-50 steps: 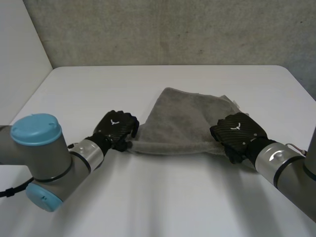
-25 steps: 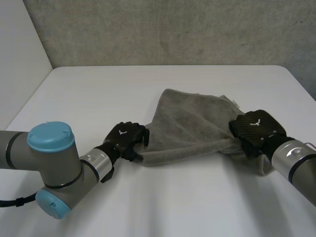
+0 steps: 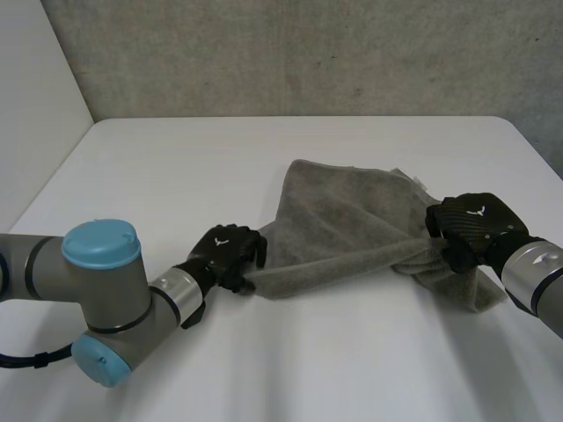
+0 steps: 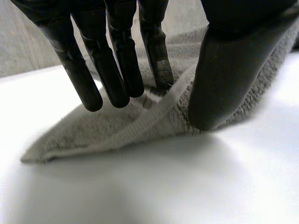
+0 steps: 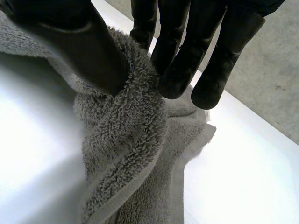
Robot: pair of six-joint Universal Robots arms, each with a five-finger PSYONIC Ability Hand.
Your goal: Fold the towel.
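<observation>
A grey towel [image 3: 343, 215] lies bunched right of the table's middle, its near edge drawn out into a taut ridge between my hands. My left hand [image 3: 227, 251] is at the ridge's near left corner. In the left wrist view its straight fingers [image 4: 117, 70] hover over the towel [image 4: 107, 133], and the thumb [image 4: 224, 79] rests on the hem, with the corner flat on the table. My right hand [image 3: 475, 227] holds the ridge's right end. There the thumb [image 5: 79, 42] and fingers [image 5: 180, 56] pinch a thick gather of towel [image 5: 131, 140], which hangs down from them.
The white table [image 3: 176, 158] stretches bare to the left and in front of the towel. A grey wall [image 3: 264, 53] stands behind its far edge. The table's right edge runs close behind my right hand.
My right hand has moved right, dragging the towel's near edge with it. My left hand followed to the right, and its fingers have loosened from the corner.
</observation>
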